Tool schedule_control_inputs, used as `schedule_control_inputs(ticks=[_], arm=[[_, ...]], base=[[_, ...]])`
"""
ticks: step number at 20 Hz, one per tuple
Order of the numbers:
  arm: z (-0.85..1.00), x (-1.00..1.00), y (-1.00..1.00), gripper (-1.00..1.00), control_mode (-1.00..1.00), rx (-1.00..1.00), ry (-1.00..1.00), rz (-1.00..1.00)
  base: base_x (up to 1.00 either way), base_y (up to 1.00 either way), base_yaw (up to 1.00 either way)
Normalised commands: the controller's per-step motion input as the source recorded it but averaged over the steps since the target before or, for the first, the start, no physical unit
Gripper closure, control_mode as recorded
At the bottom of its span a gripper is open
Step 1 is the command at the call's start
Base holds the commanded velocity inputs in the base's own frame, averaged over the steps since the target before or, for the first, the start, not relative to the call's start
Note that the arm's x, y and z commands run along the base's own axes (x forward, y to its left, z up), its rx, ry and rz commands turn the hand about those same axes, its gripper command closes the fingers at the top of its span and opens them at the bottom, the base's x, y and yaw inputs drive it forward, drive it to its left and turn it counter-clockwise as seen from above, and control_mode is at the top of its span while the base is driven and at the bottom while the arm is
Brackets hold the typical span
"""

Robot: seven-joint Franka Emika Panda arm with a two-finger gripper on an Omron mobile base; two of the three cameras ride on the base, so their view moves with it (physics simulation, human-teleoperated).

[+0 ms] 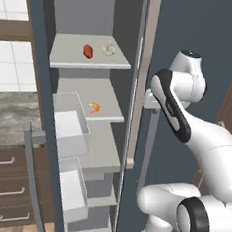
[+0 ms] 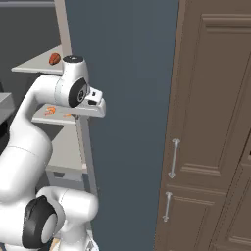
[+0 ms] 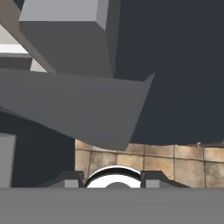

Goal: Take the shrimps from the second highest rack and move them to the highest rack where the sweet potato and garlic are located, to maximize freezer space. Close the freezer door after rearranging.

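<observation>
We note the freezer door [image 1: 40,107] standing open at 9 o'clock in the left base view, its grey bins [image 1: 70,122] facing the compartment. On the highest rack [image 1: 87,61] lie the sweet potato [image 1: 87,51] and, just beside it toward 3 o'clock, the pale garlic [image 1: 109,50], apart from each other. One level down, on the second highest rack [image 1: 106,112], we see shrimp [image 1: 94,107] lying near the middle of the shelf. In the right base view two orange shrimp pieces [image 2: 50,111] show on that same rack, at 9 o'clock from the arm's wrist, with the sweet potato above them at 11 o'clock. The arm [image 1: 175,108] is folded at 3 o'clock of the freezer, outside the compartment and well apart from the shrimp. In the hand view the gripper [image 3: 114,183] looks down at a grey door handle and tiled floor [image 3: 175,162]; its fingertips [image 3: 70,180] hold nothing between them, but we cannot tell how far they are spread.
</observation>
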Motion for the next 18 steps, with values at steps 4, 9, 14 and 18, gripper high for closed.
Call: schedule_control_inputs(ticks=[4,9,14,18], arm=[[0.0,-0.05,0.0,-1.0,1.0,0.0,-0.01,0.0],[0.0,0.0,0.0,-1.0,1.0,0.0,0.0,0.0],[0.0,0.0,0.0,-1.0,1.0,0.0,0.0,0.0],[0.0,0.0,0.0,-1.0,1.0,0.0,0.0,0.0]], base=[[-0.19,0.0,0.0],[-0.3,0.24,0.15],[-0.01,0.47,0.41],[0.0,0.31,0.45]])
